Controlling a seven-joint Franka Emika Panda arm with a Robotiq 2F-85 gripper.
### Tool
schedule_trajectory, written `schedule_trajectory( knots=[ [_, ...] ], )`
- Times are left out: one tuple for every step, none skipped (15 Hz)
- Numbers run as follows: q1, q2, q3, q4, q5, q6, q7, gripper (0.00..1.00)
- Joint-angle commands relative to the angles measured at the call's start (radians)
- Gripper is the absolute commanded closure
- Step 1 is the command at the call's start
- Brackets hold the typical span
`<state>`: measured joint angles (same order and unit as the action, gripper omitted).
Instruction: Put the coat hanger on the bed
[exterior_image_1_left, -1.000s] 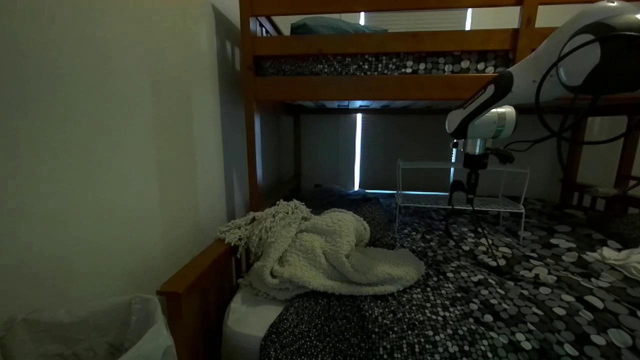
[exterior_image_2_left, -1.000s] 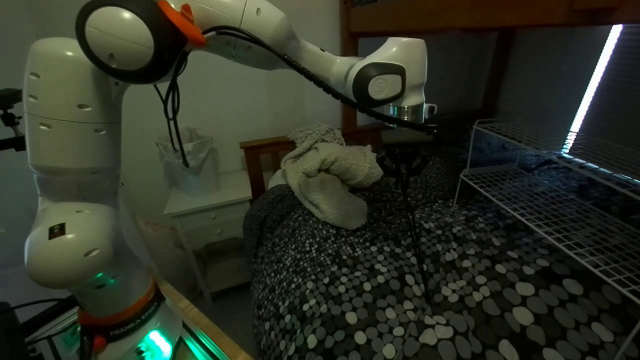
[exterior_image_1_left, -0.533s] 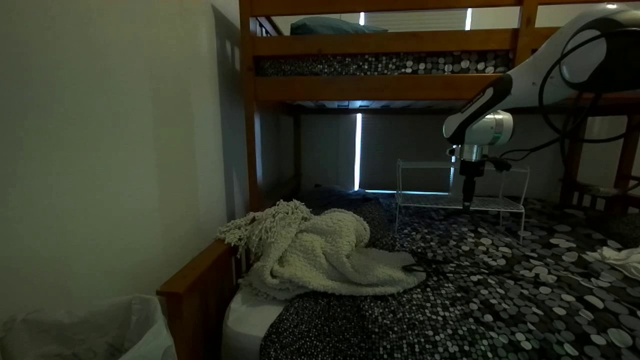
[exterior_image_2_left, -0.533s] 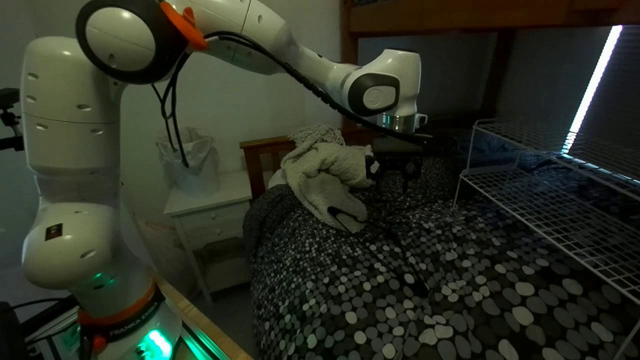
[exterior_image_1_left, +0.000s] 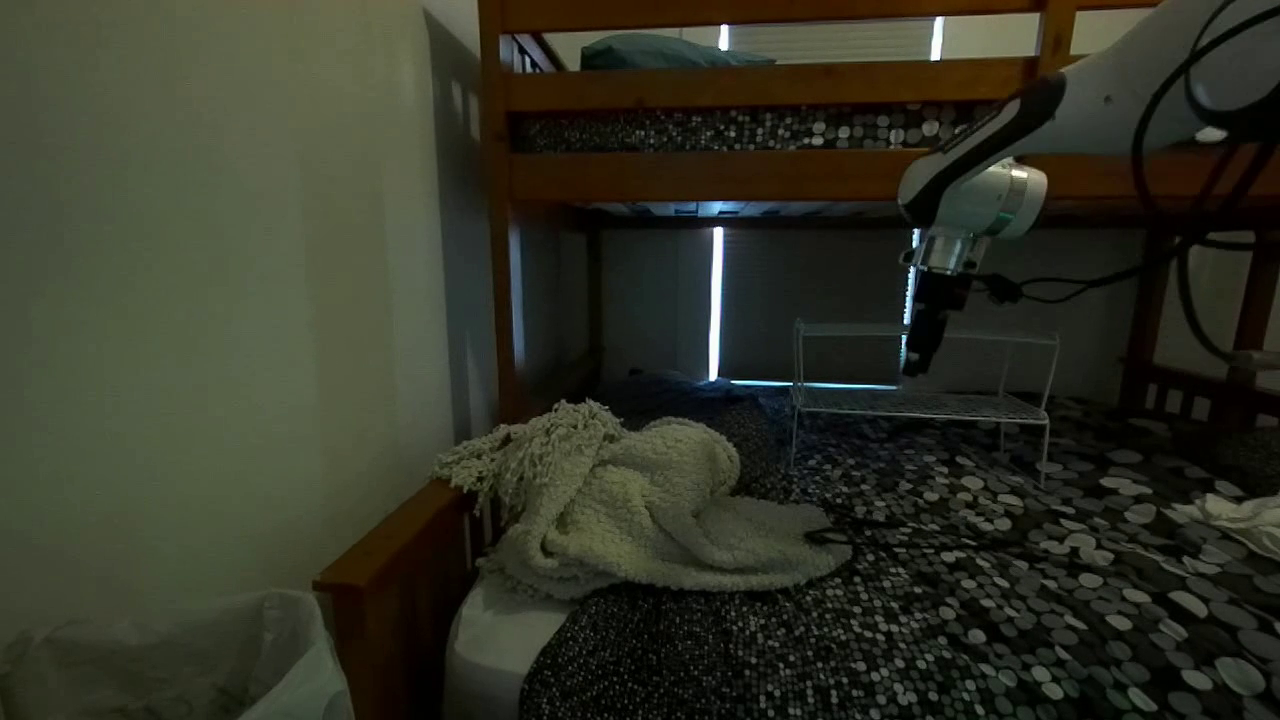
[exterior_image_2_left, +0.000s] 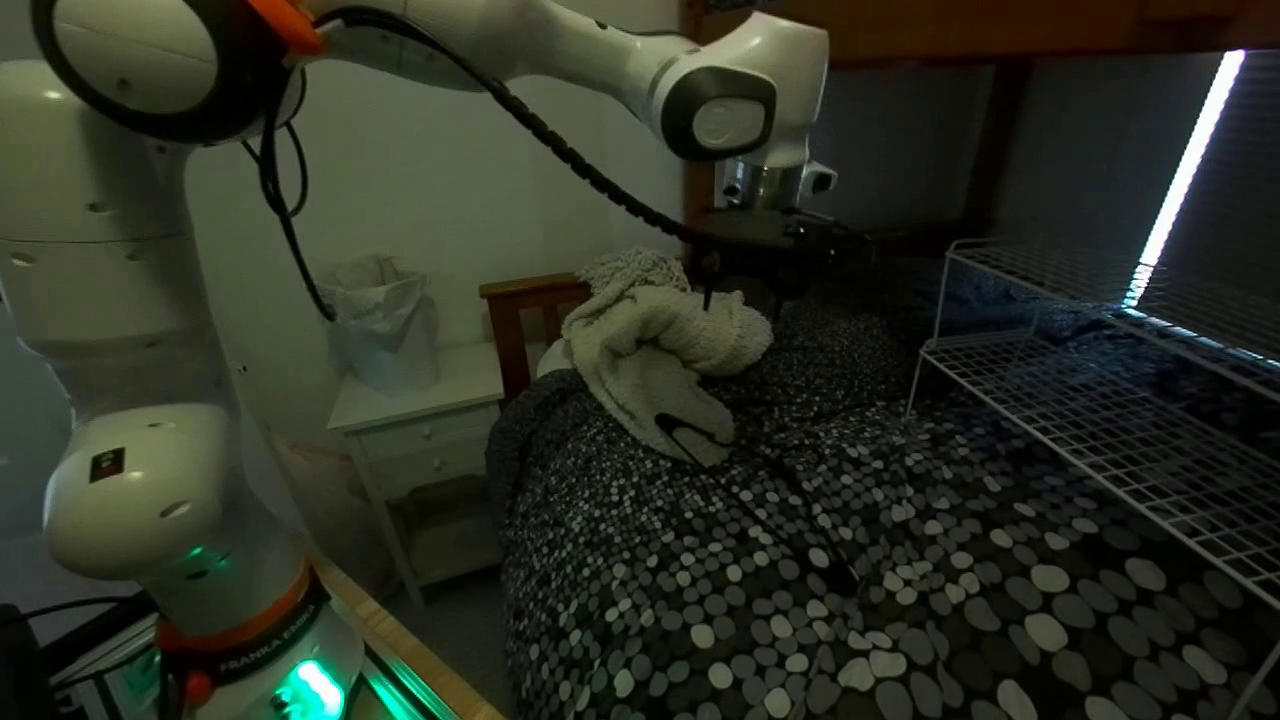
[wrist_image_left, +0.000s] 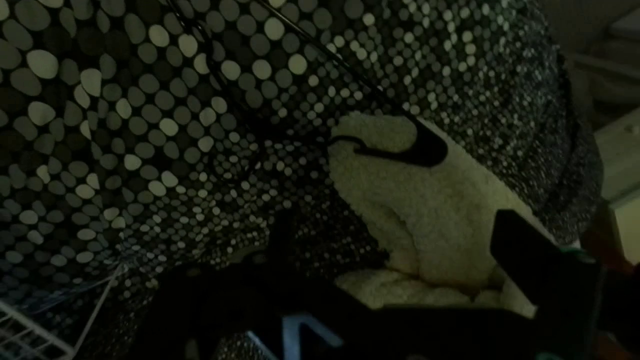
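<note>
The black coat hanger (wrist_image_left: 431, 146) lies on the bed (wrist_image_left: 165, 125), its dark rounded end resting on the pale blanket (wrist_image_left: 440, 210) and its thin wires running over the dotted bedspread. In an exterior view the hanger's end (exterior_image_2_left: 672, 424) shows on the blanket's corner; in another exterior view only a small dark loop of the hanger (exterior_image_1_left: 826, 537) can be made out. My gripper (wrist_image_left: 395, 218) stands open, with nothing between its wide-spread fingers. It hangs above the bed, apart from the hanger, near the blanket in an exterior view (exterior_image_2_left: 743, 302).
A white wire rack (exterior_image_2_left: 1080, 400) stands on the bed. The upper bunk's wooden rail (exterior_image_1_left: 760, 178) runs behind the arm. A wooden headboard (exterior_image_2_left: 535, 292), a white nightstand (exterior_image_2_left: 420, 400) and a lined bin (exterior_image_2_left: 385, 320) are beyond the bed's end. White cloth (exterior_image_1_left: 1240, 520) lies on the bed.
The gripper opened and let go of the hanger, which dropped from hanging below it to lying across bedspread and blanket. The arm then rose and drew back, tilting the gripper.
</note>
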<state>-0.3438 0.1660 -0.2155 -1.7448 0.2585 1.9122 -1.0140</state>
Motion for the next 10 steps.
schedule_trajectory(
  knots=[
    [0.011, -0.216, -0.020, -0.125, 0.022, 0.030, 0.142, 0.00],
    [0.015, -0.265, -0.030, -0.145, -0.016, 0.030, 0.207, 0.00],
    [0.014, -0.306, -0.041, -0.166, -0.056, 0.043, 0.254, 0.00],
    [0.013, -0.348, -0.049, -0.186, -0.093, 0.054, 0.304, 0.00],
    [0.012, -0.384, -0.056, -0.206, -0.132, 0.067, 0.352, 0.00],
    [0.011, -0.419, -0.059, -0.224, -0.181, 0.062, 0.414, 0.00],
    [0.009, -0.450, -0.060, -0.239, -0.230, 0.040, 0.480, 0.00],
    [0.007, -0.478, -0.058, -0.249, -0.281, 0.003, 0.544, 0.00],
    [0.007, -0.501, -0.055, -0.257, -0.328, -0.042, 0.599, 0.00],
    [0.011, -0.521, -0.053, -0.260, -0.360, -0.112, 0.641, 0.00]
  ],
)
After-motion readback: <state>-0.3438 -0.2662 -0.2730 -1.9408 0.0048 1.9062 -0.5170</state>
